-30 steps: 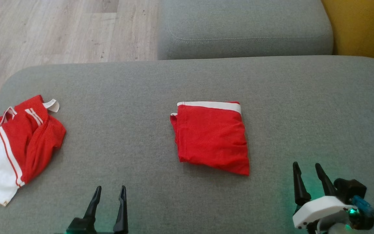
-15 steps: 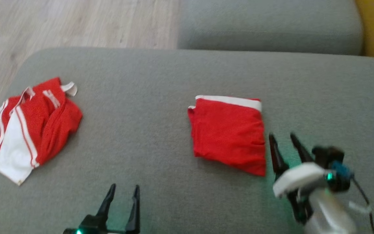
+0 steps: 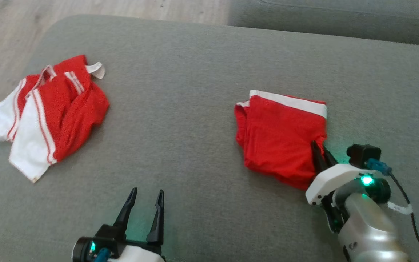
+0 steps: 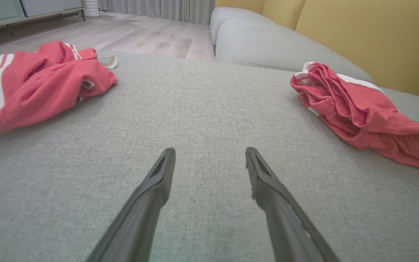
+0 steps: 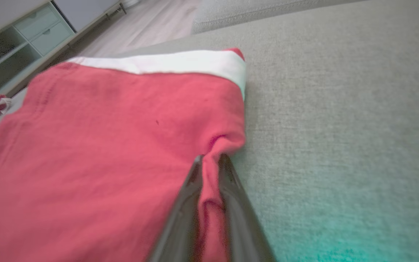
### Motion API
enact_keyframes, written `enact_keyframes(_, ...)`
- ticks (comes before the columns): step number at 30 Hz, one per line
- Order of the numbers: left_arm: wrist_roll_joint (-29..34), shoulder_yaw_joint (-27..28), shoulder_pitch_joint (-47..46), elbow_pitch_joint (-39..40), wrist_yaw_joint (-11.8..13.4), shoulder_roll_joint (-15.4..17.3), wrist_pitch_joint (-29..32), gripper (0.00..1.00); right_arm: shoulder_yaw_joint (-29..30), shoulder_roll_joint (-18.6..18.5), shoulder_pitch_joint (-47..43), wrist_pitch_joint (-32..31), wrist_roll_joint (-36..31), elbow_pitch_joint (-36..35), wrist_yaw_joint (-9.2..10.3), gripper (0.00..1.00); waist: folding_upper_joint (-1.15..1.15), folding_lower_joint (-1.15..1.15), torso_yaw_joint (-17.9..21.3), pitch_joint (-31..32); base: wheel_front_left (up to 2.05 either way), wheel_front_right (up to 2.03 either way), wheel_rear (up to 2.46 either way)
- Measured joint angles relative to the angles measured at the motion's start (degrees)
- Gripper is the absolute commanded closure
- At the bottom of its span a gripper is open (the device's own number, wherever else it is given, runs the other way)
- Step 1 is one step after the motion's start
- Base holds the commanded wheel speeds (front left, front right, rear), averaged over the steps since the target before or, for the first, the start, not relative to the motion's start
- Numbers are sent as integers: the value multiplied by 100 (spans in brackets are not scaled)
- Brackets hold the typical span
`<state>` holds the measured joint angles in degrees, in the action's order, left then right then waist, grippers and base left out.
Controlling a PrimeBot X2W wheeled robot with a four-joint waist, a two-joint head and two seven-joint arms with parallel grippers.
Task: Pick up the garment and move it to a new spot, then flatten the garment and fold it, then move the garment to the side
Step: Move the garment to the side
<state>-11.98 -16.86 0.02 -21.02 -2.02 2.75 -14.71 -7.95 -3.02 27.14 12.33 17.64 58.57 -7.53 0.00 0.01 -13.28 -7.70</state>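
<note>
Red cloth is what matters here: the folded garment [image 3: 280,138] lies on the right half of the grey cushion [image 3: 195,91], its white band [image 3: 289,102] turned toward the cushion's far edge. The right gripper [image 3: 319,147] has come in low at the side of the garment nearest the cushion's right edge, and the close view along its fingers shows them nipped together on a small ridge of red fabric. The left gripper [image 3: 147,190] hovers over the cushion's near edge with its fingers spread and nothing between them. A second, crumpled red-and-white garment [image 3: 55,109] sits by the cushion's left edge, well apart from the folded one.

To my eye this is the last step, carrying the folded piece aside, and the grip looks thin for it. I cannot tell how many layers that pinch has caught. If it holds only the top one, a lift would likely peel the fold open and leave the lower layers on the cushion. With just one side held, the free half would sag and could unfold under its own weight. Dragging it instead risks the rough weave of the cushion catching the underside and rucking it. A hasty pull might also slip the little ridge out of the fingers.
</note>
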Motion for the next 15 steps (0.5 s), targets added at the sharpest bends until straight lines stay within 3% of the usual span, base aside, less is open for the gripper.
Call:
enact_keyframes(7,-13,0,-40,68,-9,1,0,0,-331,26,9,187,282,-18,-1,100,0,-1,655,39,0,0,0)
enact_keyframes(11,-13,-23,-270,65,-54,2,0,0,-798,15,-195,188,488,-216,0,100,0,-1,1476,89,0,0,0)
enact_keyframes(12,-13,-23,-270,65,-54,2,0,0,-798,15,-195,188,488,-216,0,100,0,-1,1476,89,0,0,0)
enact_keyframes(14,-13,-102,-450,57,-102,2,0,0,-1070,14,-353,188,699,-434,0,100,0,-1,2052,100,0,0,0)
enact_keyframes(15,-13,-102,-450,57,-102,2,0,0,-1070,14,-353,188,699,-434,0,100,0,-1,2052,100,0,0,0)
